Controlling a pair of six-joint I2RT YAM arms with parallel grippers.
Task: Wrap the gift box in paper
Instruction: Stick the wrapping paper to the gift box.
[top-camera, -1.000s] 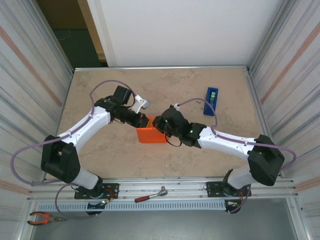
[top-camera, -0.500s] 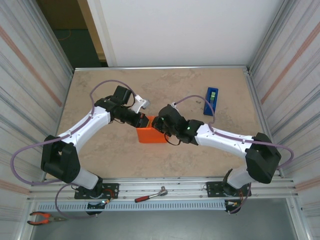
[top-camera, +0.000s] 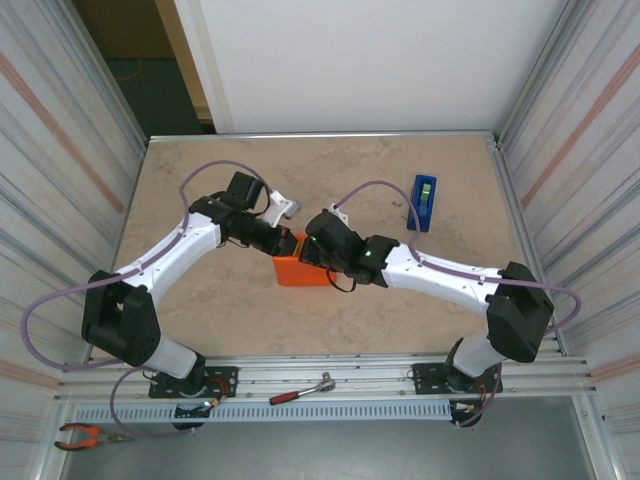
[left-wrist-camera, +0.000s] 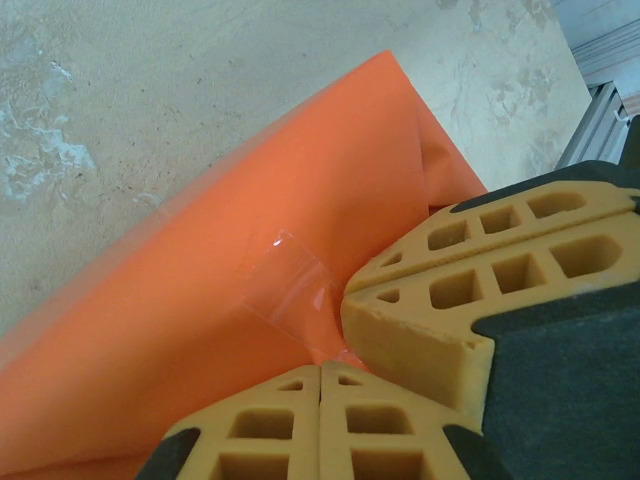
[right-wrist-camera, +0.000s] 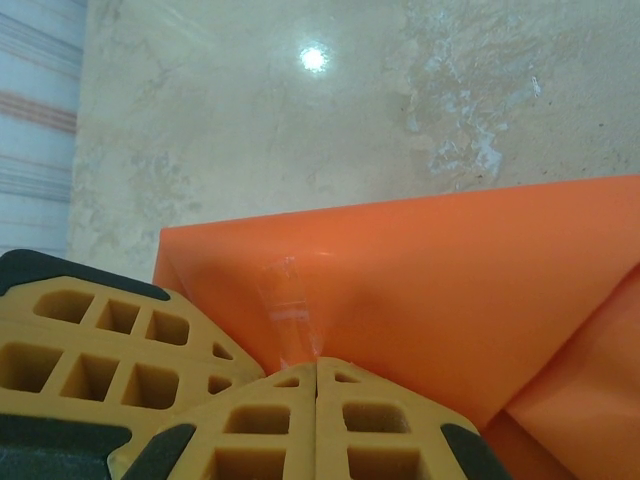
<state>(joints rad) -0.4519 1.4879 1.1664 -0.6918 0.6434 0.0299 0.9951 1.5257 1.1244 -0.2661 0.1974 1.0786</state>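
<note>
The paper (top-camera: 303, 271) shows as a box-sized orange parcel in the middle of the table; the gift box is hidden under it. My left gripper (top-camera: 292, 243) reaches it from the left and my right gripper (top-camera: 310, 254) from the right, tips nearly meeting on the parcel's top back edge. In the left wrist view my left gripper (left-wrist-camera: 320, 368) is shut, tips pressed on the paper (left-wrist-camera: 180, 300) at a clear tape strip (left-wrist-camera: 285, 287), with the right gripper's fingers (left-wrist-camera: 450, 300) alongside. In the right wrist view my right gripper (right-wrist-camera: 317, 362) is shut against the same tape strip (right-wrist-camera: 290, 310) on the paper (right-wrist-camera: 450, 290).
A blue tape dispenser (top-camera: 423, 202) stands at the back right of the table. A red-handled ratchet (top-camera: 300, 391) lies on the front rail, and pliers (top-camera: 85, 434) lie at the front left. Corrugated walls close in both sides.
My right gripper has turned a little, its tips staying in place at the parcel. The left arm and the parcel have stayed put.
</note>
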